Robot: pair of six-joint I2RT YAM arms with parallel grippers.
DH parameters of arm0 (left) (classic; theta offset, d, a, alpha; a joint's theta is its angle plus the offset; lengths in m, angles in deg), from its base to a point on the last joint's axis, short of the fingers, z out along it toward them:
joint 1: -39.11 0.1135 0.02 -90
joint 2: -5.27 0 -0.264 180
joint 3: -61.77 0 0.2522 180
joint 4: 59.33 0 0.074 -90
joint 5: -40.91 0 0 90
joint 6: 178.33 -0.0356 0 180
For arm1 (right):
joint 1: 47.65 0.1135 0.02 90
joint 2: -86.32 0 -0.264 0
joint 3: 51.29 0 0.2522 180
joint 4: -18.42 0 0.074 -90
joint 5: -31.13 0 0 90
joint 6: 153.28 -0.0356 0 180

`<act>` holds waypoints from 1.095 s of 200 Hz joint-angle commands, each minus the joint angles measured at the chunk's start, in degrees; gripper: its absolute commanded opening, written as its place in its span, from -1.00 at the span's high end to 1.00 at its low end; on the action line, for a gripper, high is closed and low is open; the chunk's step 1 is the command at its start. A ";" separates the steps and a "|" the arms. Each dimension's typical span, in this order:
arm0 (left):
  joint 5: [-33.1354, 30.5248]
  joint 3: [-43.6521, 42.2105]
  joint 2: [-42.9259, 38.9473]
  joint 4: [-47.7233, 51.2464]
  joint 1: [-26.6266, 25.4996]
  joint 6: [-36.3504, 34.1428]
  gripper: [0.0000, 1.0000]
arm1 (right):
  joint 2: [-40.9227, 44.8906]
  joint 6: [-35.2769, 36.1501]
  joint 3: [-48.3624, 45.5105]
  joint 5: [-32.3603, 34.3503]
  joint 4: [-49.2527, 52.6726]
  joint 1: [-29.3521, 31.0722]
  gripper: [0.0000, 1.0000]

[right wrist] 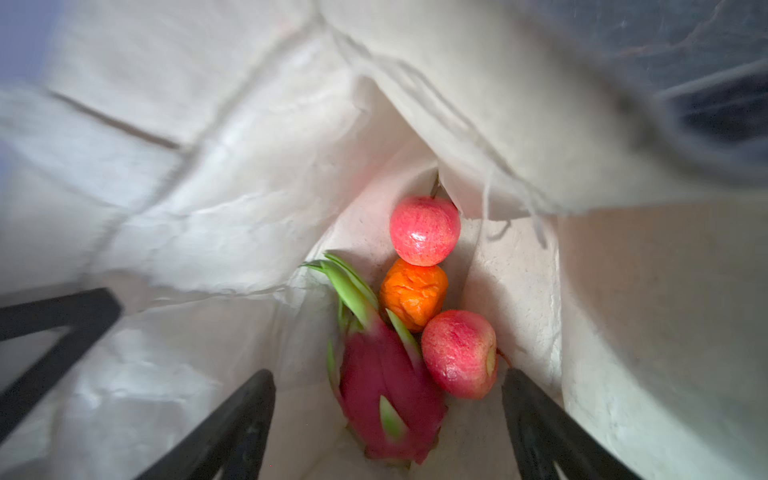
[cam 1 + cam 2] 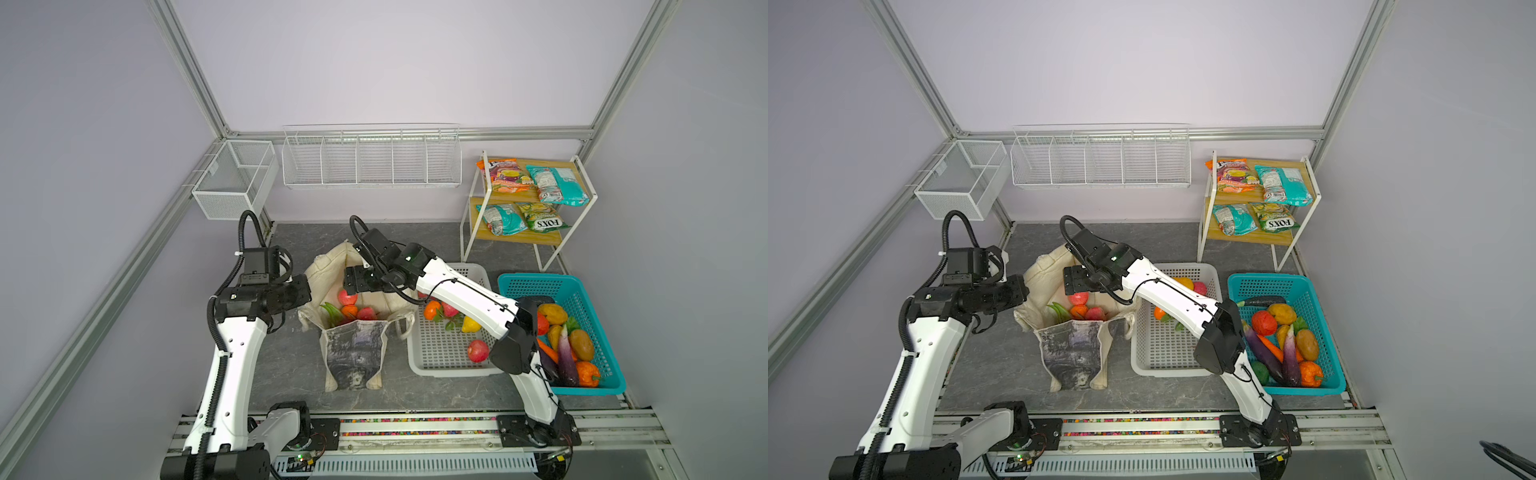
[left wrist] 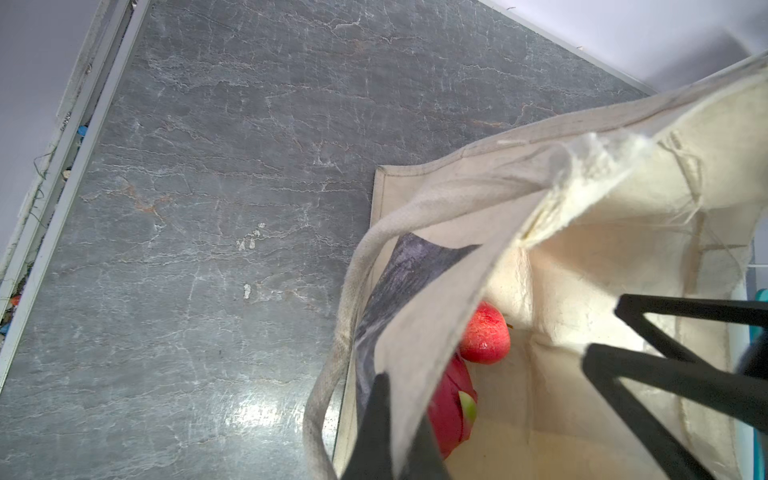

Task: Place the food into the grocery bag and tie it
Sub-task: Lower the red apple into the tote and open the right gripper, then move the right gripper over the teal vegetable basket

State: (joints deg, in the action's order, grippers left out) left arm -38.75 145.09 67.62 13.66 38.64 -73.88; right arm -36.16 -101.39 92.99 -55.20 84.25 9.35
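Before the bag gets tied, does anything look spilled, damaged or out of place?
Nothing has spilled. The grocery bag has a frayed inner seam with loose threads hanging inside, and the orange lying in the bag looks crumpled and dented.

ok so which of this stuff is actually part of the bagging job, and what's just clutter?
Job: grocery bag; left gripper shut on its rim; right gripper open in its mouth; apples, orange, dragon fruit inside; loose apple in white basket; teal snack packet.
Clutter: wire rack; mesh bin; teal basket.
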 commanded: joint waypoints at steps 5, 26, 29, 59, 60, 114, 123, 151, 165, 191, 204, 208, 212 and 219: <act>0.03 1.54 -0.77 0.31 0.29 -0.05 1.00 | 6.68 2.00 4.37 3.71 2.37 0.88 -0.76; -0.07 1.46 -0.84 0.28 0.29 -0.04 1.00 | 9.13 2.90 5.27 5.88 4.10 1.15 -0.76; -0.07 1.46 -0.81 0.27 0.28 -0.04 1.00 | 9.51 2.98 5.27 6.17 4.17 1.11 -0.76; -0.07 1.45 -0.87 0.20 0.29 -0.07 1.00 | 12.88 4.57 5.18 9.76 5.59 1.28 -0.75; -0.07 1.46 -0.89 0.20 0.25 -0.06 1.00 | 13.01 4.59 5.18 9.90 5.67 1.28 -0.76; -0.07 1.37 -0.65 0.15 0.29 0.04 1.00 | 21.48 9.95 -1.75 23.26 9.91 1.08 -0.76; -0.15 1.37 -0.69 0.07 0.25 0.04 1.00 | 23.08 10.77 -3.74 25.57 10.66 0.80 -0.76; -0.15 1.28 -0.41 -0.21 0.27 0.13 1.00 | 28.17 10.06 -11.08 30.86 15.17 -2.82 -0.76; -0.07 1.27 -0.30 -0.26 0.26 0.22 1.00 | 30.87 9.25 -15.06 30.28 17.63 -6.38 -0.76; -0.13 1.28 -0.27 -0.31 0.29 0.14 1.00 | 36.60 8.58 -23.88 28.86 21.08 -14.47 -0.76; -0.07 1.28 -0.12 -0.33 0.25 0.13 1.00 | 40.61 8.49 -29.30 28.95 21.15 -19.08 -0.77; -0.04 1.28 -0.12 -0.33 0.26 0.13 1.00 | 42.05 8.38 -31.12 28.90 21.03 -20.73 -0.77; -0.06 1.28 -0.14 -0.36 0.25 0.13 1.00 | 43.46 8.19 -32.77 28.67 20.78 -22.58 -0.77; -0.07 1.28 -0.13 -0.31 0.27 0.11 1.00 | 45.74 8.16 -35.96 27.92 20.22 -25.95 -0.77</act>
State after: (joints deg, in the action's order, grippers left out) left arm -38.75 145.09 67.64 13.59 38.64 -73.85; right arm 2.20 -92.38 64.95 -27.71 101.67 -8.93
